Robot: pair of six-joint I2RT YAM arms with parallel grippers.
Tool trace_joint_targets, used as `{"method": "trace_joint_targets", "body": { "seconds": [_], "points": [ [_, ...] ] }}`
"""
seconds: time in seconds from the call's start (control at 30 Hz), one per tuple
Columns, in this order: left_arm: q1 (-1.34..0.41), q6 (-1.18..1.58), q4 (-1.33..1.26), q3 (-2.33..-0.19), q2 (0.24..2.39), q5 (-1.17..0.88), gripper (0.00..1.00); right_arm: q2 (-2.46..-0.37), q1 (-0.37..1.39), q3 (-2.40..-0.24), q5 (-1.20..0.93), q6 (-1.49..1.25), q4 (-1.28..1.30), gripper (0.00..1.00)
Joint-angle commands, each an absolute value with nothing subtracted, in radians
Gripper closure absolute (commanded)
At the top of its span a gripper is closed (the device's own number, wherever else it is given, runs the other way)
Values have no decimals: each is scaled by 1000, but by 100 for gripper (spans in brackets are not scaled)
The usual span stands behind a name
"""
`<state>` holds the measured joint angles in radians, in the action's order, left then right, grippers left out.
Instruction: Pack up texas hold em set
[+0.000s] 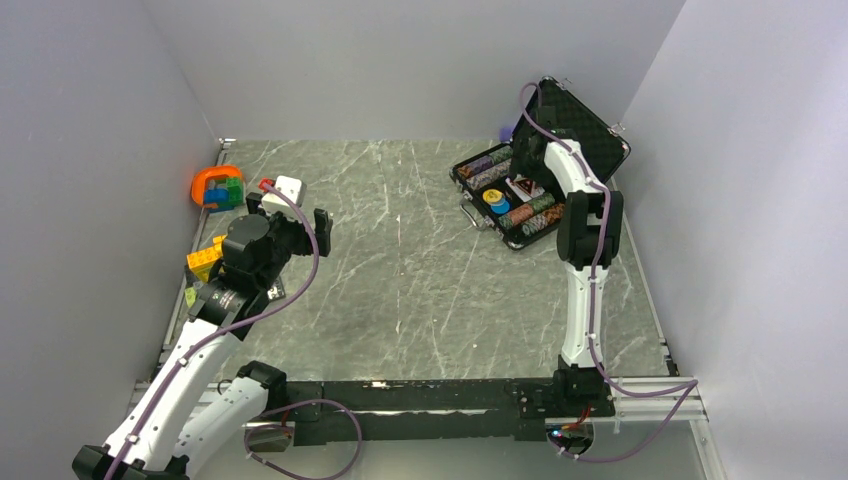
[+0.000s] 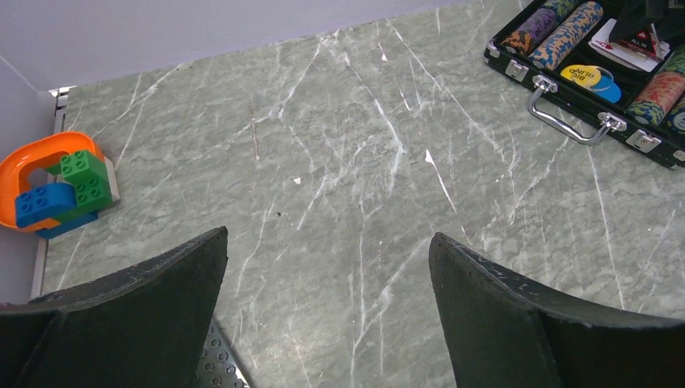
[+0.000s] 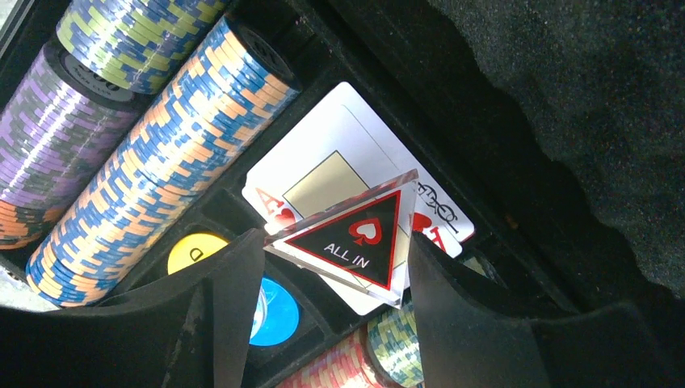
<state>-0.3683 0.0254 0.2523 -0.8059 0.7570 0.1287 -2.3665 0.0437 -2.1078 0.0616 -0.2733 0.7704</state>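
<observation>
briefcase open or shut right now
Open: the briefcase lid stands raised at the back, foam lining showing, with chip stacks and playing cards exposed inside.

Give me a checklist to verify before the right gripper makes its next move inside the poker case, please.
1. The case lid stands open: ok.
2. The ALL IN token sits between the right gripper fingers, both edges touching: ok.
3. That token is above the card deck: ok.
4. It rests on the deck: cannot tell.
5. The chip stacks lie in their slots: ok.
6. The left gripper is open, away from the case: ok.
</observation>
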Motion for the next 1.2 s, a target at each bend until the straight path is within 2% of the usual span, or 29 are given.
{"method": "trace_joint_targets", "body": {
  "seconds": [0.0, 0.13, 0.4, 0.67, 1.03, 1.17],
  "points": [
    [-373, 15, 228, -810, 757, 135, 2, -2391, 40, -2172, 50, -291, 789, 58],
    [-373, 15, 228, -810, 756, 136, 2, -2403, 40, -2178, 42, -290, 799, 55],
    [-373, 15, 230, -811, 758, 134, 2, -2396, 42, -2172, 48, -287, 797, 35],
    [-373, 14, 232, -813, 758, 132, 2, -2390, 42, -2180, 49, -279, 799, 21],
    [-373, 15, 227, -809, 741, 149, 2, -2285, 45, -2187, 5, -243, 816, 17],
    [-373, 16, 221, -803, 728, 161, 2, -2209, 46, -2194, -91, -226, 832, 12]
  ]
}}
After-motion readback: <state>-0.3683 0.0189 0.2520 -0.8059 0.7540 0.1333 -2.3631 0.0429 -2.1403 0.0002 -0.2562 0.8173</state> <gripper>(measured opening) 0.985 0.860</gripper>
